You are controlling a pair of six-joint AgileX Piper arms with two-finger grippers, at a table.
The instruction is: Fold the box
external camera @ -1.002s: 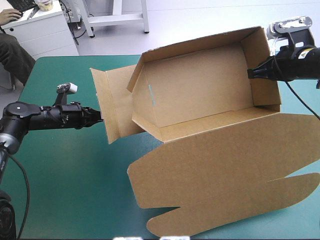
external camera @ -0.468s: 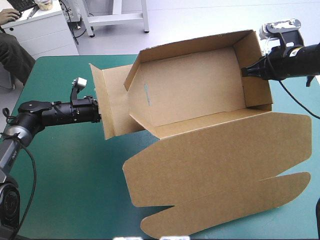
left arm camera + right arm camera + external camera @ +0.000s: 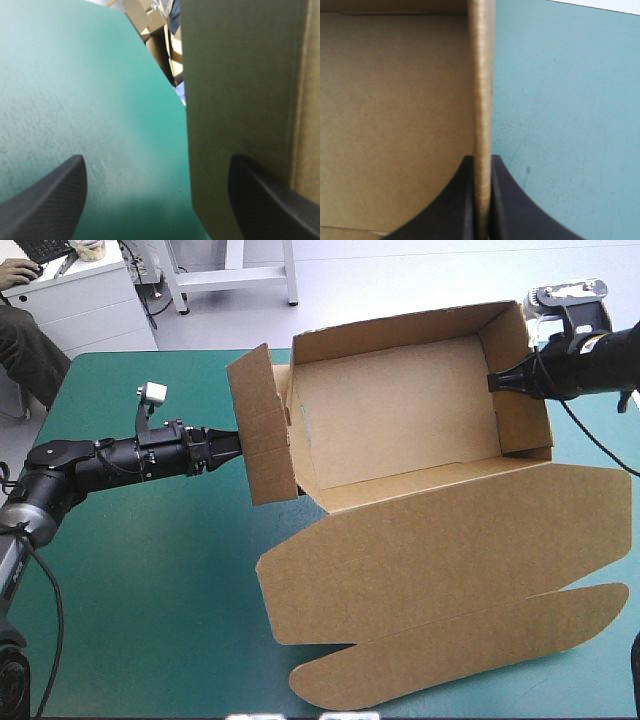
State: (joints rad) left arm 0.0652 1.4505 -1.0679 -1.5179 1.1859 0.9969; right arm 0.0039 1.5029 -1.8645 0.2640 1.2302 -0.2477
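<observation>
box (image 3: 400,430) sits mid-bench toward the far right side, as an open tray: long walls up, lid (image 3: 440,570) raised off the cover toward the near edge. Left end flap (image 3: 262,430) is stood up roughly vertical but not tucked; the corner where it meets the tray looks loose.

right claw (image 3: 495,382): clamped on the right end wall (image 3: 522,390), one finger inside the tray, one outside, board edge pinched between. Good anchor.

left claw (image 3: 228,447): fingers spread wide, gripping nothing. Tips sit at the outer face of the end flap; wrist view shows the panel upright just ahead, toward one finger.

Step in hand, as I read it: push the left end flap home against the tray.
- push low and square to the panel, not at the top edge, or it bows
- hold the right-side clamp so the tray doesn't slide or yaw
- watch the near corner tab; it could catch outside the wall
- don't drag the lid

bench (image 3: 150,580): teal-green cover (image 3: 560,125), flat, no wrinkles visible, plenty of bare space left of the box. Pale floor (image 3: 400,270) beyond the far edge.
</observation>
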